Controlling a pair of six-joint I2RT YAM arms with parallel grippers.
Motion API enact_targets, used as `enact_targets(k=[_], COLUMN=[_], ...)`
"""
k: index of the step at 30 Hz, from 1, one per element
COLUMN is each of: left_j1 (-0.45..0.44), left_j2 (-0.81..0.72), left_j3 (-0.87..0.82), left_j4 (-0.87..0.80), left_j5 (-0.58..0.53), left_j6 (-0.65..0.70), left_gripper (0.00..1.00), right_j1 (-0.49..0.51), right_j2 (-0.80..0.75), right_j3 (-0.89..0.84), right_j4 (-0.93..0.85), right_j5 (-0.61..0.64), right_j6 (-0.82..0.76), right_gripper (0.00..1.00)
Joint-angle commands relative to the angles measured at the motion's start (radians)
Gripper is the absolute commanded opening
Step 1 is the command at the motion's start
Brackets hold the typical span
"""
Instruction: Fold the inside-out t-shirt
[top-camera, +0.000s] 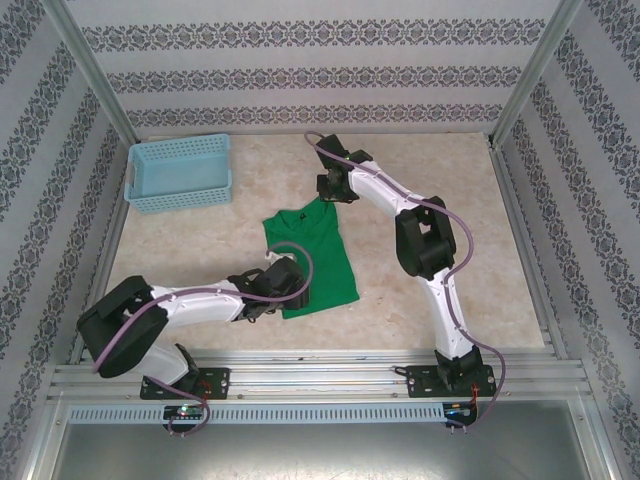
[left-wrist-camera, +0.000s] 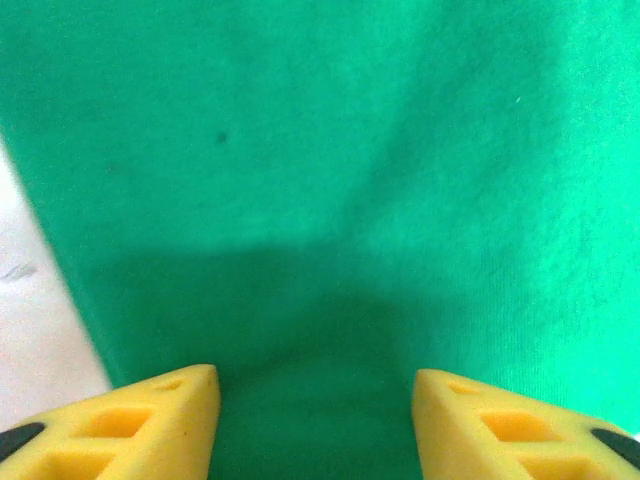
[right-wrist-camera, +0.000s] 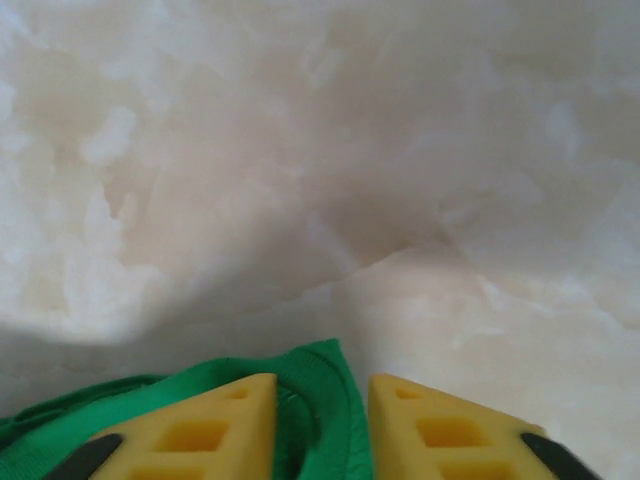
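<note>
Left gripper (left-wrist-camera: 315, 378) released, jaws apart above the inside-out t-shirt (left-wrist-camera: 350, 150); right gripper (right-wrist-camera: 322, 382) slack, jaws apart astride its edge

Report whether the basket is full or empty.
Empty: the basket has a bare floor; the shirt lies outside it on the table.

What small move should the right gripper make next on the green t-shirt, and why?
Probably squeeze the right gripper firmly shut on the far edge of the t-shirt: green cloth sits bunched between its fingers, though a firm grip isn't evident yet.
</note>
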Motion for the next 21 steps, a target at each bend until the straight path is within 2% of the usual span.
enact_targets(k=[1,6,12,14,17,21], left_j1=[0.029,0.226,0.426,0.458,0.469,0.481], left_j2=[-0.119,-0.188,-0.005,0.072,0.174,0.294], left_j3=[0.071,0.134,0.199,0.23,0.287,0.363], left_j4=[-0.164,-0.188,-0.081,-0.038,-0.004,-0.014], left_j5=[-0.009,0.056,0.191,0.239,0.244,0.219], left_j6=[0.046,0.085,0.078,0.079,0.095,0.106], left_gripper=[0.59,0.67,0.7,0.71,0.71,0.69], right_j1=[-0.02,-0.04,-0.05,-0.053,-0.058,-0.059], right_j2=[-0.109,-0.31,-0.418,-0.417,-0.401,-0.356], right_j3=[-0.042,-0.301,-0.566,-0.611,-0.657,-0.668], right_j4=[-0.003,0.126,0.307,0.356,0.418,0.45], right_j5=[-0.028,-0.105,-0.207,-0.248,-0.298,-0.298], right_j6=[-0.023,-0.012,0.012,0.011,0.023,0.026], right_gripper=[0.41,0.51,0.6,0.63,0.65,0.7])
